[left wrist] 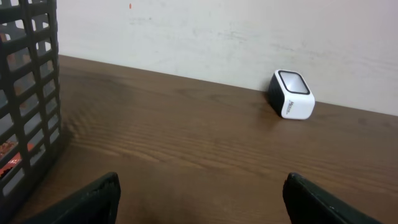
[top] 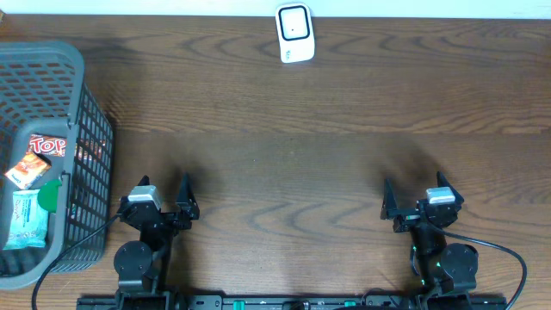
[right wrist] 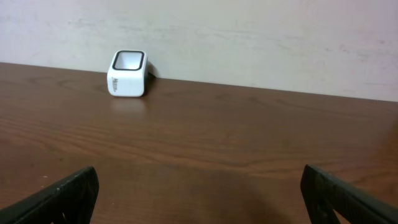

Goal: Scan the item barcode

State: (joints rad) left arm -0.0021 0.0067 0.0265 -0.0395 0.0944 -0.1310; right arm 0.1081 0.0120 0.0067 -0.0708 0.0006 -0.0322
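Red snack pkt (top: 49, 144) lies in grey basket (top: 52, 53) w/ wipes pack (top: 24, 220)

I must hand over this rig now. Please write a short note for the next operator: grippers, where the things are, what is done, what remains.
Left gripper: open, empty, at the near side, beside the basket.
Right gripper: open, empty, at the near side on the right.
Items: red packet, orange box and pale green pack, all in the basket.
Scanner: at the far side, by the wall.
Done: nothing yet; no item is picked.
Left: take one item from the basket and show its barcode to the scanner.
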